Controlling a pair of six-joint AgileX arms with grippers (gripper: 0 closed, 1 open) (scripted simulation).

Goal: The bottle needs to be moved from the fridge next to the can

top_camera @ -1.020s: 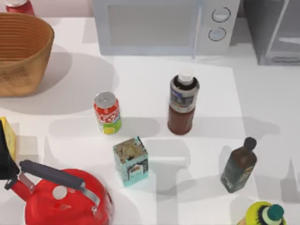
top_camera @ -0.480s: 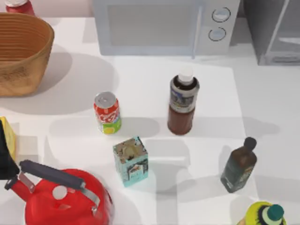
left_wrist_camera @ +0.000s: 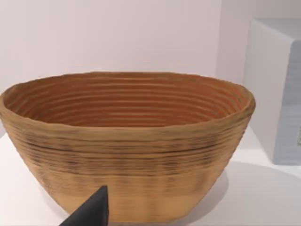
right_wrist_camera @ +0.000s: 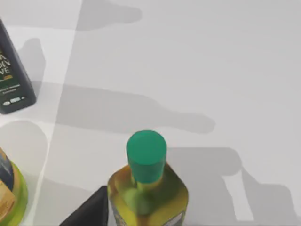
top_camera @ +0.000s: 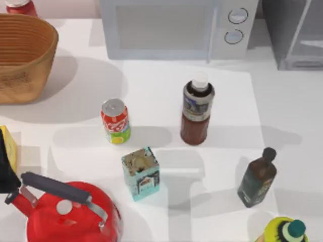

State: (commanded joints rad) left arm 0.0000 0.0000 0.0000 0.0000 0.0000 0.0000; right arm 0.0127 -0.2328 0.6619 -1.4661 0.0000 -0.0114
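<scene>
My left gripper (left_wrist_camera: 91,211) showed just one dark fingertip in the left wrist view, aimed at the wicker basket (left_wrist_camera: 127,146); couldn't tell if it was open or closed. Right gripper (right_wrist_camera: 89,209) was the same story: one dark finger edge beside a yellow bottle with green cap (right_wrist_camera: 146,181), state unreadable. Neither one held anything I could see.

Going by the top view with the table centre as the dial hub: the bottle (top_camera: 197,112) stood upright just off centre toward 1 o'clock, on the table, not in the fridge (top_camera: 295,33), which sat at the far 2 o'clock corner. The can (top_camera: 115,121) stood at 9 o'clock from the bottle, near but apart. Teal carton (top_camera: 141,173) at 7 o'clock, dark stoppered bottle (top_camera: 256,177) at 4 o'clock, microwave (top_camera: 176,27) at 12, red kettle (top_camera: 70,212) far 8 o'clock.

Handling call: rigid plastic, full of liquid so fairly heavy and bottom-weighted, smooth and likely slippery, tall enough to tip. I'd grip side-on at mid-body below the label, not the cap.
</scene>
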